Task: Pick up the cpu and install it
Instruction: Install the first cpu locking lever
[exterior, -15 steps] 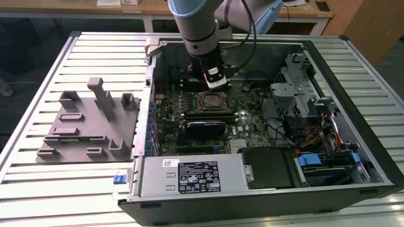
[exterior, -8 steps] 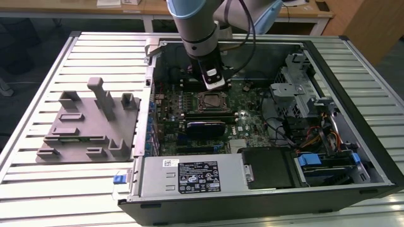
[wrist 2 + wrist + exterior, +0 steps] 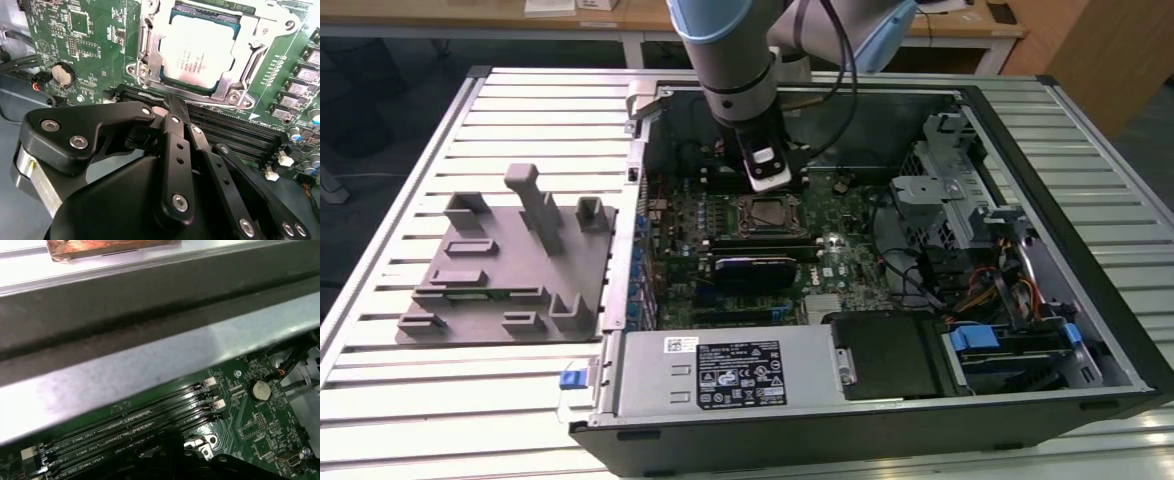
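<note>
The cpu (image 3: pixel 197 52) lies flat inside the motherboard socket (image 3: pixel 767 213), its silvery top plate showing within the metal socket frame (image 3: pixel 150 47). My gripper (image 3: pixel 770 186) hangs from the arm just above the socket's far edge in the exterior view. In the second wrist view its black fingers (image 3: pixel 172 145) run together to a tip at the gripper (image 3: pixel 172 105), shut with nothing between them, a short way off the cpu and over the memory slots (image 3: pixel 225 130).
The open computer case (image 3: pixel 1014 130) surrounds the board. Its grey wall (image 3: pixel 150 355) stands close by the memory slots (image 3: pixel 140 422) and coin battery (image 3: pixel 259 388). A grey moulded tray (image 3: pixel 507 270) lies at the exterior view's left; the power supply (image 3: pixel 720 370) and drive cage (image 3: pixel 961 200) fill the near and right sides.
</note>
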`<action>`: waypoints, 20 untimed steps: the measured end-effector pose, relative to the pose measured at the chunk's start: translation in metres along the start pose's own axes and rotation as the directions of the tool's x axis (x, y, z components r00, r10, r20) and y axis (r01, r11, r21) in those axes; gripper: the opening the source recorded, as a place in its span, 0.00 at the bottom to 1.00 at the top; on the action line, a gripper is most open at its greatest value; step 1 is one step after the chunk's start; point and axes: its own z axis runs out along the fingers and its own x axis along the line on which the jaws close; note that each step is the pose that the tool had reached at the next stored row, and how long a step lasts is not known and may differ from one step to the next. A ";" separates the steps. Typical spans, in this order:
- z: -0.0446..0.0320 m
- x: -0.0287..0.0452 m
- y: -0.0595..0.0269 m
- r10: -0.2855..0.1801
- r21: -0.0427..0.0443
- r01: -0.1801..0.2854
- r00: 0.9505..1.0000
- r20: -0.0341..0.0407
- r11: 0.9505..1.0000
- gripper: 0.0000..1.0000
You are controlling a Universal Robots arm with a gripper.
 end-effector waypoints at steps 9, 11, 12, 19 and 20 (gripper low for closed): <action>0.0026 0.0016 0.0022 0.038 0.007 -0.038 0.999 0.011 0.999 0.11; 0.0029 0.0016 0.0022 0.039 0.009 -0.039 0.999 0.012 0.999 0.11; 0.0030 0.0016 0.0022 0.039 0.010 -0.039 0.999 0.012 0.999 0.11; 0.0041 0.0019 0.0018 0.037 0.017 -0.037 0.999 0.016 0.999 0.11; 0.0043 0.0020 0.0017 0.037 0.018 -0.037 0.999 0.016 0.999 0.11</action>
